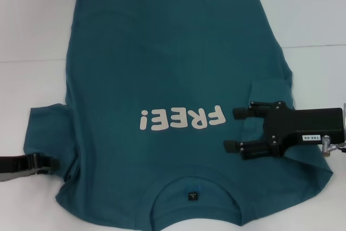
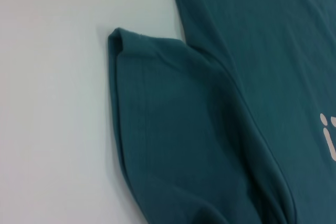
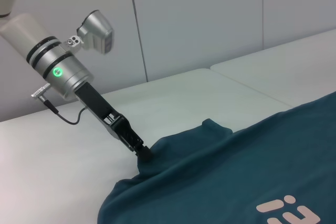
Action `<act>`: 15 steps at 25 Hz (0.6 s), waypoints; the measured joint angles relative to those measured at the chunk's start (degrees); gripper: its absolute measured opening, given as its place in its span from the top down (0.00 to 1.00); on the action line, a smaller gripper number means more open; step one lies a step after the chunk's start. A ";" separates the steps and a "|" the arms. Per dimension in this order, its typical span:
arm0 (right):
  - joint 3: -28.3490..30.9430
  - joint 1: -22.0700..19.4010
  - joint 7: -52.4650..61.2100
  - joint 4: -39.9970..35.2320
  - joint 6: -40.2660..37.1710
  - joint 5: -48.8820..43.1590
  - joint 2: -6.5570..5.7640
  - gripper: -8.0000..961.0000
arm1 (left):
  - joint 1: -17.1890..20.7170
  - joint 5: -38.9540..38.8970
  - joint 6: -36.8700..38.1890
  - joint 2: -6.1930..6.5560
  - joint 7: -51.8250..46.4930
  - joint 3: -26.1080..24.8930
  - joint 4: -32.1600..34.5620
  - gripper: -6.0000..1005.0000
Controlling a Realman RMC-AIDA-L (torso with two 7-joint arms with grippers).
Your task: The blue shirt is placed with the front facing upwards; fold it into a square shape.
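The blue shirt [image 1: 162, 68] lies spread on the white table, front up, with its cream "FREE!" lettering [image 1: 181, 118] and its neckline [image 1: 192, 187] toward me. Its right sleeve [image 1: 270, 93] is folded in over the body. My right gripper [image 1: 238, 129] hovers open just above that folded part, holding nothing. My left gripper [image 1: 54, 162] is at the near edge of the left sleeve [image 1: 46, 128]. In the right wrist view the left gripper [image 3: 144, 154] is still closing on the sleeve fabric of the shirt [image 3: 252, 171]. The left wrist view shows that sleeve [image 2: 173, 129] with one corner curled over.
The white table [image 1: 32, 36] extends bare to the left of the shirt and beyond its hem. A seam [image 1: 313, 46] crosses the tabletop at the far right. A pale panelled wall [image 3: 210, 19] stands behind the table.
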 joint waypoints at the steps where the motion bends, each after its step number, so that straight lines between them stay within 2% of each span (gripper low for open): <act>1: 0.00 0.00 0.00 0.00 -0.03 0.05 0.00 0.03 | -0.04 0.00 -0.06 0.00 0.00 -0.02 0.00 0.47; 3: 0.00 -0.02 0.00 0.00 -0.05 0.11 0.00 0.03 | -0.12 0.01 -0.23 -0.01 0.01 -0.02 0.00 0.57; 6: 0.00 -0.04 0.00 0.00 -0.11 0.13 0.00 0.03 | -0.20 0.10 -0.29 0.00 -0.06 0.27 -0.05 0.80; 15: 0.00 -0.08 0.00 0.00 -0.15 0.20 0.00 0.03 | -0.28 0.10 0.12 0.08 0.06 0.45 -0.09 0.92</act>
